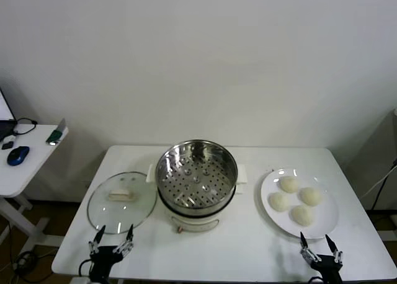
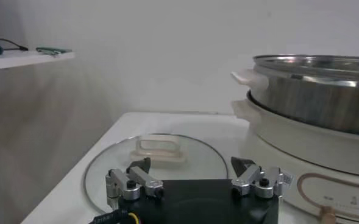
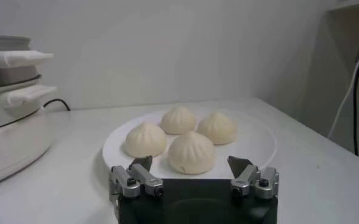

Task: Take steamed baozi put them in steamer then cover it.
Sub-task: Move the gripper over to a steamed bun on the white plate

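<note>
No step of the task has yet been carried out: all four steamed baozi (image 1: 294, 200) are seen lying together on the white plate (image 1: 329, 225) at the right side of the counter (image 1: 248, 253), the steamer (image 1: 196, 175) stands uncovered at the middle with its perforated tray (image 1: 197, 180) bare, and the cover (image 1: 121, 201) lies flat on the counter to the steamer's left, its cream handle (image 2: 158, 149) uppermost. The first pick is therefore judged to be the step in hand. The right gripper (image 1: 321, 250) is held low at the near edge of the counter, just in front of the plate, with its jaws spread wide and nothing between them; in the right wrist view the nearest bun (image 3: 191, 152) is seen directly ahead of the right gripper, roughly centred on the gap between the jaws but not yet within it, the other three lying just behind it. The left gripper (image 1: 111, 245) is likewise held at the near edge, jaws wide apart and empty, with the rim of the cover just ahead of it and the handle farther on. For the next move, a short advance and a descent of the right gripper over the nearest bun would be called for, followed by a gentle closing, since soft dough is likely to be dented by a hard squeeze; the cover is best left untouched until the buns have been placed.
</note>
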Robot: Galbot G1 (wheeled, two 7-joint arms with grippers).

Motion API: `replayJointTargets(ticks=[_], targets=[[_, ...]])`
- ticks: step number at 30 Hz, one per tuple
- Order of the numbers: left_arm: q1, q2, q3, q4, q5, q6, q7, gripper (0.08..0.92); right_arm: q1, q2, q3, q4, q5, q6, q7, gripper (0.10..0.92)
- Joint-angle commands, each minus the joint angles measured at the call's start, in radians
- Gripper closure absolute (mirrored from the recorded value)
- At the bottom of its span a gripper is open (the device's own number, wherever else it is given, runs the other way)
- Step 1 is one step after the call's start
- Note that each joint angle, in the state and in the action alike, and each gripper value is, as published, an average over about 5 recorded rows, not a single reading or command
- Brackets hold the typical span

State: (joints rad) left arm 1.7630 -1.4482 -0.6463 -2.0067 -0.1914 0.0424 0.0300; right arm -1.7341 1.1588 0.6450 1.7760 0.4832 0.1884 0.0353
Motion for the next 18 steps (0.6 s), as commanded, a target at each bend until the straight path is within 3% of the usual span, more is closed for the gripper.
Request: replayJointTargets(ticks=[1,4,10,14,18], targets=[[0.001,-0.001,0.002,-0.003,0.004,0.002,0.001,0.177,0.007,-0.001,0.006,0.012,-0.005,-0.019,0.000,0.203],[0.001,0.000,0.004,-0.006,0.007,0.003,0.002,0.177,0.064,-0.022,0.034,0.052,-0.022,-0.121,0.019,0.203],[0.000,0.001,0.011,-0.011,0.007,0.002,0.000,0.177,0.353,-0.142,0.035,0.093,-0.002,-0.503,0.102,0.203],[-0.001,0.001,0.021,-0.022,0.006,0.002,0.001,0.177,0.578,-0.278,-0.047,-0.003,-0.071,-0.606,-0.005,0.203],[-0.003,0.001,0.028,-0.032,0.006,0.002,0.001,0.177,0.798,-0.472,-0.212,-0.121,-0.145,-0.687,-0.212,0.203]])
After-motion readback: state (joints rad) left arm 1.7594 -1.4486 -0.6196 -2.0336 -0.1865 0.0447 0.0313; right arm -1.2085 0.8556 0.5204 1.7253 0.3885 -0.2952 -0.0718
